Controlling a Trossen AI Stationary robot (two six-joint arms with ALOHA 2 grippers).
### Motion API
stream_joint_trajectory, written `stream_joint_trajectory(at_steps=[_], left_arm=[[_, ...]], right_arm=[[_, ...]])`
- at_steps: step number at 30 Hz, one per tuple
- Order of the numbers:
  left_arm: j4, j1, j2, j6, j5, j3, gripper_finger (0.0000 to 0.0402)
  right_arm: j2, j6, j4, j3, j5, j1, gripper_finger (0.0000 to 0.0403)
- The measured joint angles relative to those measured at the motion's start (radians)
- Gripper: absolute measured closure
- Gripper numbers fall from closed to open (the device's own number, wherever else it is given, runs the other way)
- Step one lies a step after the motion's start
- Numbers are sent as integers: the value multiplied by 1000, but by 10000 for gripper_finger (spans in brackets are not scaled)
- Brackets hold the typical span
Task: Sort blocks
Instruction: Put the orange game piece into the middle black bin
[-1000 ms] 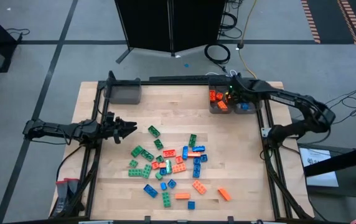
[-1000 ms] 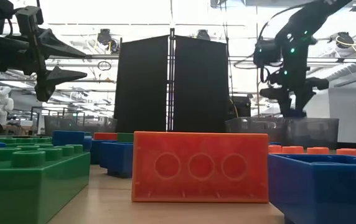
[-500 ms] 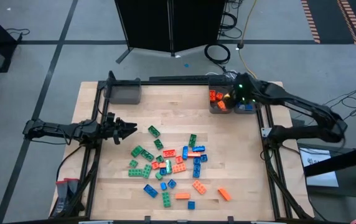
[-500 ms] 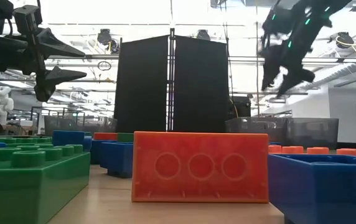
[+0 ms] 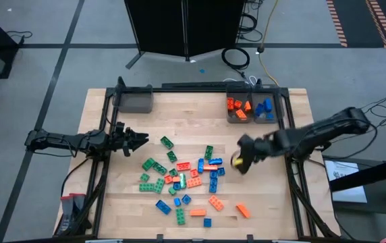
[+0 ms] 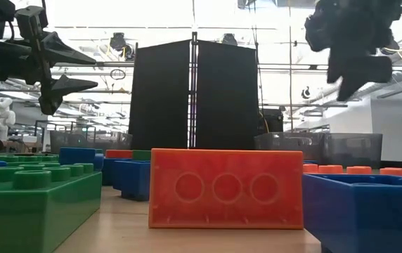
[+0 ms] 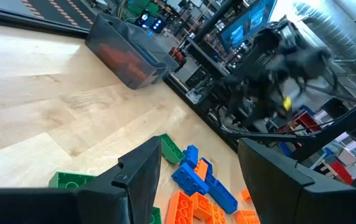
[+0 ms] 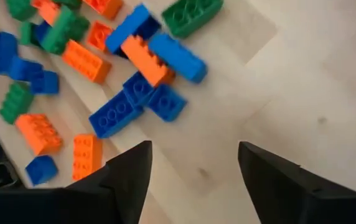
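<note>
Blocks (image 5: 186,181) lie scattered in green, orange and blue across the middle of the wooden table (image 5: 274,202). The right gripper (image 5: 241,156) hangs just beside the heap on its bin side, fingers (image 8: 125,177) spread with only bare wood and loose bricks showing between them — nothing pinched. The left gripper (image 5: 141,140) hovers at the heap's opposite edge, its fingers (image 7: 137,177) parted and empty too, a green brick (image 5: 167,142) just beyond the tips. Away from the heap, at the table's far edge, two grey bins stand side by side: one (image 5: 238,109) holds orange pieces, the other (image 5: 265,109) blue ones. A third grey bin (image 5: 133,101) sits at the far corner behind the left gripper — its contents I cannot make out.
</note>
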Motion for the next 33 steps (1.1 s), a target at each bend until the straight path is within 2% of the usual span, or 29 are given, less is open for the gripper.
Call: stream_joint_trajectory(at_steps=[4,10,14,18,26,29,33], left_arm=[[0,0,0,0,0,0,186],[0,0,0,1,-1,0,186],[0,0,0,1,-1,0,186],[0,0,0,2,-2,0,186],[0,0,0,2,-1,0,186],[0,0,0,1,-1,0,186],[0,0,0,2,0,0,186]], right_arm=[[128,170,71,0,-12,151,183],[289,369,282,0,-51,321,186],[349,501,353,0,-55,393,186],[386,587,351,0,-55,452,186],[473,641,357,3,-67,514,192],[509,635,350,6,-96,513,227],[518,582,312,8,-103,497,330]])
